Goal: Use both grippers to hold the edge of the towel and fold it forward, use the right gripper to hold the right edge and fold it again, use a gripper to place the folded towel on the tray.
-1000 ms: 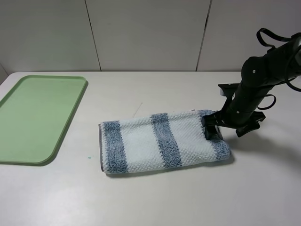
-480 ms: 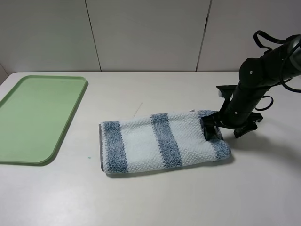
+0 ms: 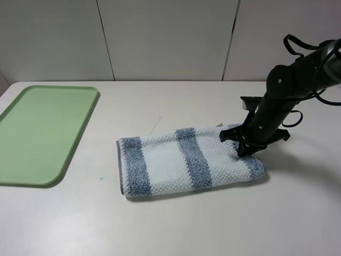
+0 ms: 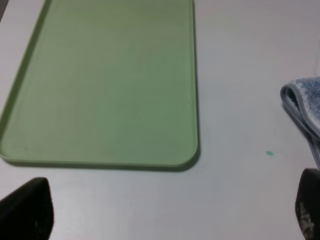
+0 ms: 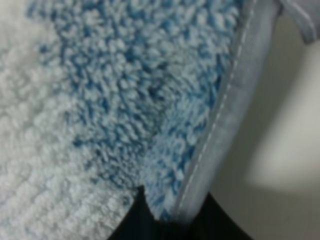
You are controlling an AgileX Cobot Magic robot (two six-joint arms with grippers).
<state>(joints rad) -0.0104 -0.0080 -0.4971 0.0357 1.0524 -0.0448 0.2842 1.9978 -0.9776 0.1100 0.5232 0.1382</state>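
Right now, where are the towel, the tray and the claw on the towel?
towel (image 3: 162, 162), high view, white band between stripes.
tray (image 3: 42, 133), high view, bare middle.
right gripper (image 3: 242, 148), high view, between its fingertips.

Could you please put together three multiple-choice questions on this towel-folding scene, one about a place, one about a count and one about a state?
1. Where does the towel lie relative to the tray?
A. On it.
B. On the table, to its right in the high view.
C. Draped over its rim.

2. How many blue-grey stripes show on the towel?
A. One.
B. Five.
C. Three.

3. How is the left gripper?
A. Open, holding nothing.
B. Shut on the towel.
C. Shut on the tray's rim.

Answers:
1 B: the towel rests on bare table, apart from the tray.
2 C: three stripes cross the cloth in the high view.
3 A: its fingertips stand wide apart with only table between them.
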